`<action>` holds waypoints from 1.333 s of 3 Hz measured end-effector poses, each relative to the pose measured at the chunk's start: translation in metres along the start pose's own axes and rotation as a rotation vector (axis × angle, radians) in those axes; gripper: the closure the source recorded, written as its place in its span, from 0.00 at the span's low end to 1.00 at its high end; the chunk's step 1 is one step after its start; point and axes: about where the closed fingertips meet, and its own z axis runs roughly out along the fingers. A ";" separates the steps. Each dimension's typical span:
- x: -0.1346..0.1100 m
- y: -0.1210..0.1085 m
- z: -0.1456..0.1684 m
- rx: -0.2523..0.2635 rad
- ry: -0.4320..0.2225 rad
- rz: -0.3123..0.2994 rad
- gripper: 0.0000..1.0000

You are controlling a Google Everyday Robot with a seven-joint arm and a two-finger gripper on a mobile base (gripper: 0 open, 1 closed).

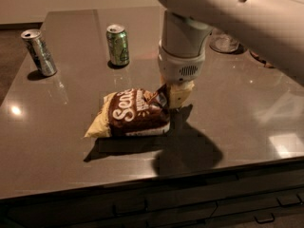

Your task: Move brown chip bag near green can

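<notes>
The pincer is seen just above the middle of the desk, hanging from the wrist of the large white arm that enters from the upper right. It is closed on the right-hand end of the brown chip bag: the bag's upper right corner is pinched and drawn upward against a cream-coloured finger, while the second finger is hidden behind the bag. The bag is held roughly level, with its dark brown face and white script turned toward the camera and its pale yellow end pointing left and slightly down. A broad shadow is cast on the desk below and in front of the bag, and a gap is visible between the bag's lower edge and that shadow, so the bag appears to be raised off the surface, though whether its left tip touches cannot be told. The green can is stood upright farther back on the desk, behind the bag and a little to its left, apart from it and from the pincer. A silver-grey can is placed near the left edge of the desk, tilted slightly, well apart from the green can. A clear glass object is partly hidden behind the arm at the back right. Drawer fronts are seen below the desk's front edge.
</notes>
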 end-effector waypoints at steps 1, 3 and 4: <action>0.027 -0.035 -0.015 0.045 -0.007 0.048 1.00; 0.052 -0.078 -0.038 0.119 -0.054 0.144 1.00; 0.045 -0.089 -0.041 0.127 -0.091 0.184 1.00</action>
